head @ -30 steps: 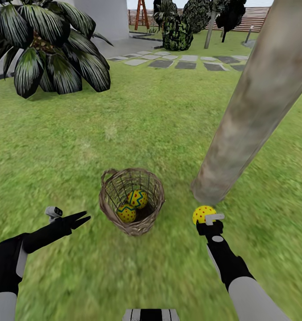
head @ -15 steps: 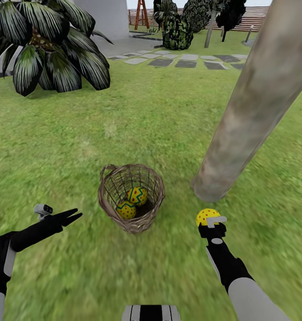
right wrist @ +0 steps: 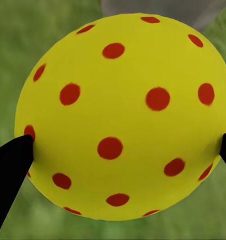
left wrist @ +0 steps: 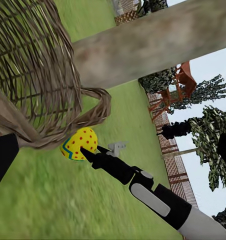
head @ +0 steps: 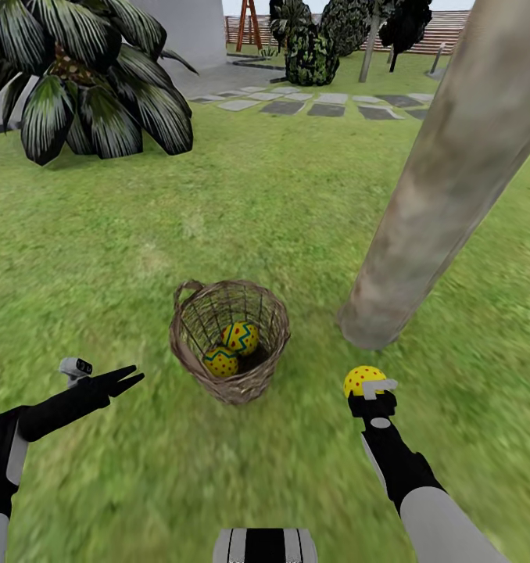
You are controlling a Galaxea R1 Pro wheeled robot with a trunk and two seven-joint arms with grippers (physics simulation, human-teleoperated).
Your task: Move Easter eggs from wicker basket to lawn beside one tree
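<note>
The wicker basket (head: 230,340) stands on the lawn (head: 257,195) with two Easter eggs inside, one (head: 240,338) above the other (head: 220,362). My right gripper (head: 364,389) is shut on the third egg (head: 363,379), low over the grass just short of the tree's (head: 437,195) base. In the right wrist view that egg (right wrist: 123,115) sits between the two fingertips of the right gripper (right wrist: 120,150). My left gripper (head: 132,377) hovers open to the basket's left, holding nothing. The left wrist view looks past the basket (left wrist: 33,75) at the held egg (left wrist: 79,142) and the trunk (left wrist: 153,45).
A short palm (head: 85,78) spreads at the far left. Grey stepping stones (head: 327,105) cross the grass at the back, with dark shrubs (head: 312,55), a white house wall (head: 187,31) and a slatted fence (head: 445,31) beyond. Open grass lies around the trunk's base.
The left arm drew back to the left, then stayed put. The whole view shifted slightly. The right gripper has kept hold of the egg near the trunk.
</note>
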